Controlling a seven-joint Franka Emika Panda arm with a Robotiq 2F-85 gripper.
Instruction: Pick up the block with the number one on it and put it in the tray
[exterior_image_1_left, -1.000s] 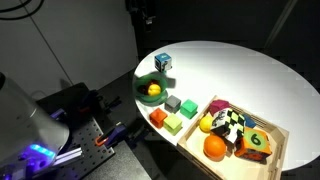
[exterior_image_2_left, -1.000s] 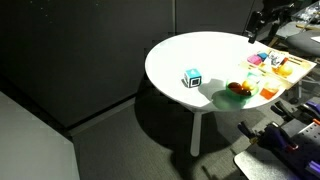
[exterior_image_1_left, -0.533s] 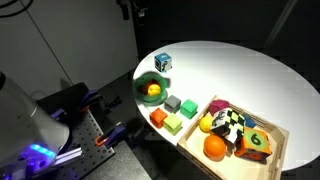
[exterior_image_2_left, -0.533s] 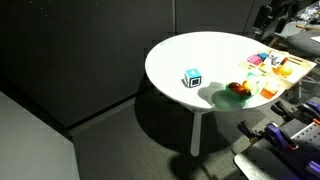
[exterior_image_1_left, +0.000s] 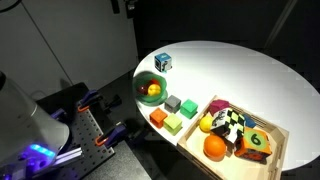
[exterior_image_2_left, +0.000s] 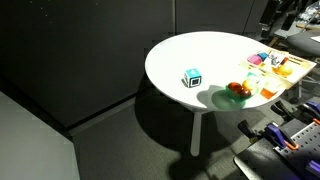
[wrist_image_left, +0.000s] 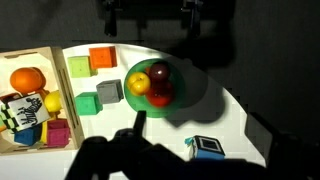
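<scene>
The block with the number one (exterior_image_1_left: 230, 125), dark with black-and-white patterned faces, lies inside the light wooden tray (exterior_image_1_left: 281, 136) at the table's near edge. It also shows in the wrist view (wrist_image_left: 26, 113), in the tray (wrist_image_left: 57, 62) at the left. My gripper (exterior_image_1_left: 124, 5) is high above the table's far side, well away from the tray and almost out of the frame. It also shows in an exterior view (exterior_image_2_left: 273, 13). In the wrist view its two fingers (wrist_image_left: 150, 18) stand apart with nothing between them.
The tray also holds an orange (exterior_image_1_left: 215, 147), a lemon (exterior_image_1_left: 207, 123) and an orange block marked 6 (exterior_image_1_left: 258, 141). A green bowl (exterior_image_1_left: 151, 88) holds fruit. A blue-and-white cube (exterior_image_1_left: 162, 62) and several loose blocks (exterior_image_1_left: 172, 112) sit on the round white table (exterior_image_1_left: 240, 75).
My gripper has risen and drifted away from the table toward the frame's top edge. The blocks, bowl and tray have not moved.
</scene>
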